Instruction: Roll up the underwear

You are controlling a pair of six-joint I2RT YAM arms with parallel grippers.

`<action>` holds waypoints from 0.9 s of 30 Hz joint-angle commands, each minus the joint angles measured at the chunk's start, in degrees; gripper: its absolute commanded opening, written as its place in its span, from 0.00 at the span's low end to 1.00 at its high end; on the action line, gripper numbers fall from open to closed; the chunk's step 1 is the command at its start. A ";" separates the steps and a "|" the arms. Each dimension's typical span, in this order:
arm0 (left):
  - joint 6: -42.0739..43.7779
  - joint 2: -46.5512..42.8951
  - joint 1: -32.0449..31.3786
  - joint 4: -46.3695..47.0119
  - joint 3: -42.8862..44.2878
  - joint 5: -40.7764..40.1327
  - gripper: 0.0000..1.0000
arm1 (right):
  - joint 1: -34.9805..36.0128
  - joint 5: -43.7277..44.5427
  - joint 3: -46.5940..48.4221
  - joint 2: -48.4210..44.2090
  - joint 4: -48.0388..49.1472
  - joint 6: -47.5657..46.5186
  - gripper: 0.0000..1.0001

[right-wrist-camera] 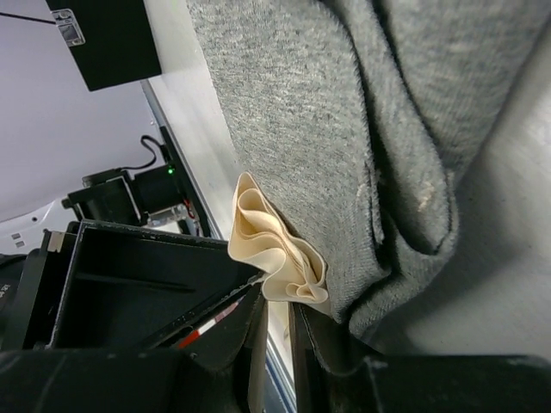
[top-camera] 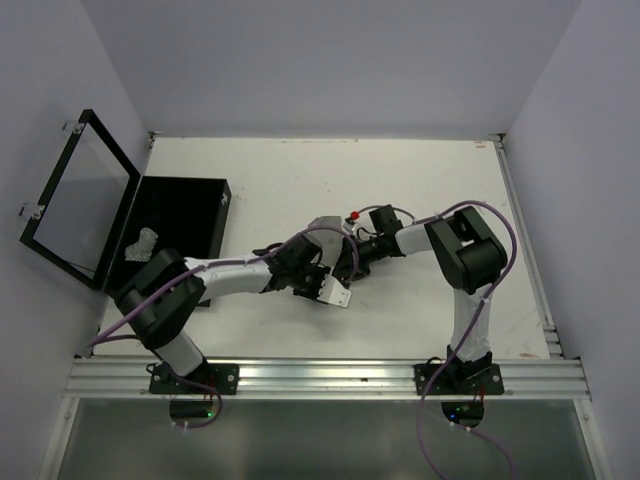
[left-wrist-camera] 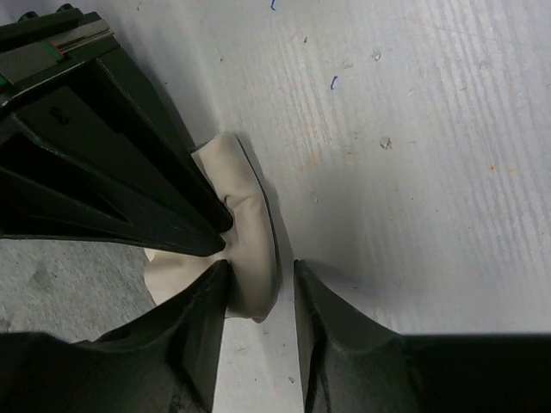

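Box (top-camera: 190, 205) was seen with lid (top-camera: 85, 195) open, one grey rolled piece (top-camera: 143, 243) lying in it. Underwear (right-wrist-camera: 293, 129), grey with a cream band (left-wrist-camera: 250, 224), was laid on table (left-wrist-camera: 413, 172) where both grippers' fingertips met. Band was pinched by right gripper (right-wrist-camera: 277, 301), fingers nearly pressed together; grey body was stretched away beyond those tips. Left gripper (left-wrist-camera: 261, 267) fingers were spread, band's end between them, touching one finger. Band's long axis ran away from left fingertips. Blue marks (left-wrist-camera: 334, 83) were too small to be read.

Soft grey knit underwear (right-wrist-camera: 301, 112), scuffed matt table (left-wrist-camera: 413, 172)
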 commanded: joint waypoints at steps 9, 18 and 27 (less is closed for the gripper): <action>-1.31 3.87 -1.03 -7.86 4.85 2.75 0.00 | -3.14 5.34 4.16 -2.26 -3.66 -4.76 0.29; -1.84 7.82 0.98 -22.20 8.98 14.61 0.00 | -10.19 18.85 19.29 -20.18 -24.76 -31.65 0.44; -3.24 21.17 7.31 -39.06 22.51 25.16 0.00 | -10.45 27.75 16.13 -39.34 -30.74 -44.85 0.76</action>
